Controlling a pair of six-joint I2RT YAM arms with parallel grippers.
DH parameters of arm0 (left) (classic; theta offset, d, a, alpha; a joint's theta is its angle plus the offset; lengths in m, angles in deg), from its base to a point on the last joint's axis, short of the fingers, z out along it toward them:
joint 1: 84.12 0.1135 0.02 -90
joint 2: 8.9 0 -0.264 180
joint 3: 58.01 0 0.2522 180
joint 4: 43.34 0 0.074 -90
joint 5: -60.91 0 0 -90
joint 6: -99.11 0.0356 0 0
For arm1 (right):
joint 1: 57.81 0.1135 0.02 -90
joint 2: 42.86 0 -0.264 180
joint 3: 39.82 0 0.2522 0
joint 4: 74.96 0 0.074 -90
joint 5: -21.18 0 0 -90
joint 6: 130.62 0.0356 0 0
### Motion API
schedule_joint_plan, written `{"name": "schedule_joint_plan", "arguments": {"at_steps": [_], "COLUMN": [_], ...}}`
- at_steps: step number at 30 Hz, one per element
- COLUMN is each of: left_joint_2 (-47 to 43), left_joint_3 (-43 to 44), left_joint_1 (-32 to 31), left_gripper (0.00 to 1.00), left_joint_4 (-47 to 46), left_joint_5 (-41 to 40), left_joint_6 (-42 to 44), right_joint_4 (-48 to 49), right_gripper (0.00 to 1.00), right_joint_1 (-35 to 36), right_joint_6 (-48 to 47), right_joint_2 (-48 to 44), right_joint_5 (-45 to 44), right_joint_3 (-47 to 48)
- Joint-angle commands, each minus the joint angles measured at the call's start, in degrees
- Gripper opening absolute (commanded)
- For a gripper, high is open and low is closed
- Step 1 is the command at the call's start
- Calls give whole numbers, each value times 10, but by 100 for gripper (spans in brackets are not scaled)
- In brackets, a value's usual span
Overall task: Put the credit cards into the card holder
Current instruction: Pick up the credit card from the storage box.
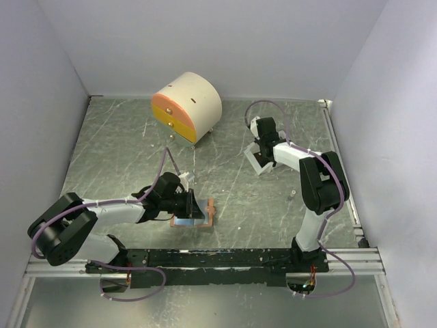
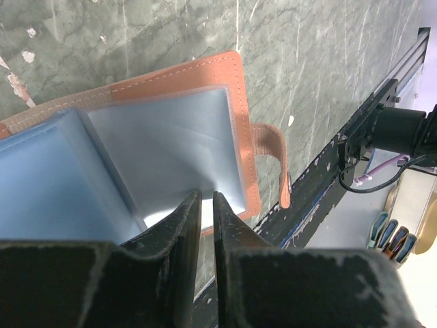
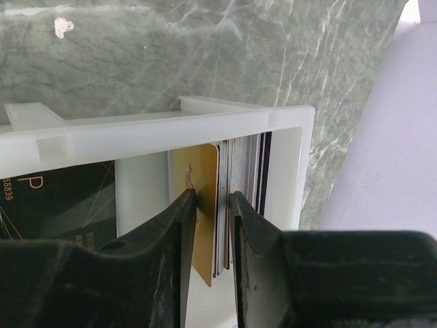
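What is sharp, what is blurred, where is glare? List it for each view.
Top external: even light, soft shadows, everything in focus. Left wrist: card holder stitching fairly crisp, near clear sleeve blurred, a glare patch beside the dark, soft jaws. Right wrist: credit cards fairly sharp, white tray rim bright, jaws out of focus.

Green white-veined surface (image 2: 307, 55); salmon-tan holder (image 2: 225, 75), bluish sleeves (image 2: 164, 143); white tray (image 3: 171, 130), gold front card (image 3: 201, 184); cream cabinet (image 1: 198, 99), orange-yellow drawers (image 1: 174, 119).

Green marbled tabletop (image 1: 239, 198) lying open mid-scene, round cream cabinet with orange-yellow drawers (image 1: 188, 106) blocking far centre, white rectangular tray (image 1: 256, 162) crowding far right, salmon-pink card holder (image 1: 210, 208) occupying near left.
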Motion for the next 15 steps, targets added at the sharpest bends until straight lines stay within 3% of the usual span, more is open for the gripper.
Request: {"name": "schedule_joint_plan", "arguments": {"at_steps": [1,10,15], "left_joint_2": [5,9,13], "left_joint_3": [11,14,16], "left_joint_1": [-7,-9,-10], "left_gripper": [23,23,23], "left_joint_4": [-19,-19,-20], "left_joint_5": [-3,-3,-2], "left_joint_6": [-2,-2,-2], "right_joint_4": [5,1,-1], "right_gripper": [26,26,17], "right_joint_1": [-13,-29,-36], "right_joint_6": [-7,-4,2], "right_joint_2": [-22,-28,-25], "right_joint_5": [-11,14,31], "right_joint_3": [13,23,19]}}
